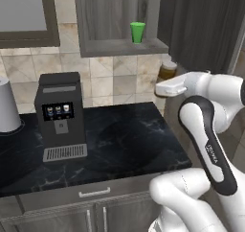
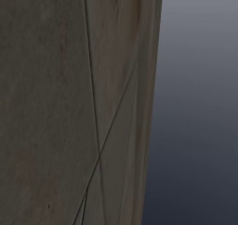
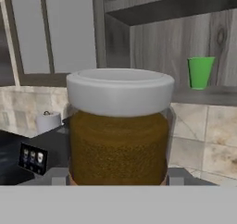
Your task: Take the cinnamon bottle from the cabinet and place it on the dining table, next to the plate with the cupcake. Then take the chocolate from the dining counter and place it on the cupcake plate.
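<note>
The jaws grasp the cinnamon bottle point(image 3: 119, 126), centre of the hand view, clear of the cabinet point(image 1: 119, 46) at upper centre; keep it upright while carrying.

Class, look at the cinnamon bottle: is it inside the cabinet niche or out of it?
Out. The cinnamon bottle sits close before the hand camera, while the cabinet shelf with the green cup stands behind it.
</note>
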You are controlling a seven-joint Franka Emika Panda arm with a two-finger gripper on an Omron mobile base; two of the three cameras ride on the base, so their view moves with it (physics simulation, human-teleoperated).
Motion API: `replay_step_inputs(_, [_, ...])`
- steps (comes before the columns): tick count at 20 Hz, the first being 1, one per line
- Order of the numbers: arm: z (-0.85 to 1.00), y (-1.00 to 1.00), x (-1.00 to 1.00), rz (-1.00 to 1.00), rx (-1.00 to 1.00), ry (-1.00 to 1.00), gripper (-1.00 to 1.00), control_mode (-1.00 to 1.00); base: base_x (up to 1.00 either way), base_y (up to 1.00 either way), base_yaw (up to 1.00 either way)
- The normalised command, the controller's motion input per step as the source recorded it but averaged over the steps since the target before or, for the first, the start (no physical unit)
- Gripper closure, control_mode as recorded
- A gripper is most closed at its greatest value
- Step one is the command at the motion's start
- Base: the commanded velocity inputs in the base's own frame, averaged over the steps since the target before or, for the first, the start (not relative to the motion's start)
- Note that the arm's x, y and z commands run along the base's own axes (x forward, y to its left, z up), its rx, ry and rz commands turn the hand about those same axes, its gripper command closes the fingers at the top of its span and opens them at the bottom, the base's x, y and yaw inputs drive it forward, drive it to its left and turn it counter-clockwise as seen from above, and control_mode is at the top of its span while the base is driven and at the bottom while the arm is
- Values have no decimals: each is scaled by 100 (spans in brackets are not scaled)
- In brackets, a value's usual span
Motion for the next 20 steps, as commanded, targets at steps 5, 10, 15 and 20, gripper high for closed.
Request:
replay_step_inputs(5, [-6, 0, -5, 0, 0, 3, 100, 100, -66, 0, 8])
replay_step_inputs(10, [0, 0, 0, 0, 0, 0, 100, 100, -77, 11, 53])
replay_step_inputs(15, [0, 0, 0, 0, 0, 0, 100, 100, -33, 10, 79])
replay_step_inputs(20, [0, 0, 0, 0, 0, 0, 100, 100, -11, 1, 88])
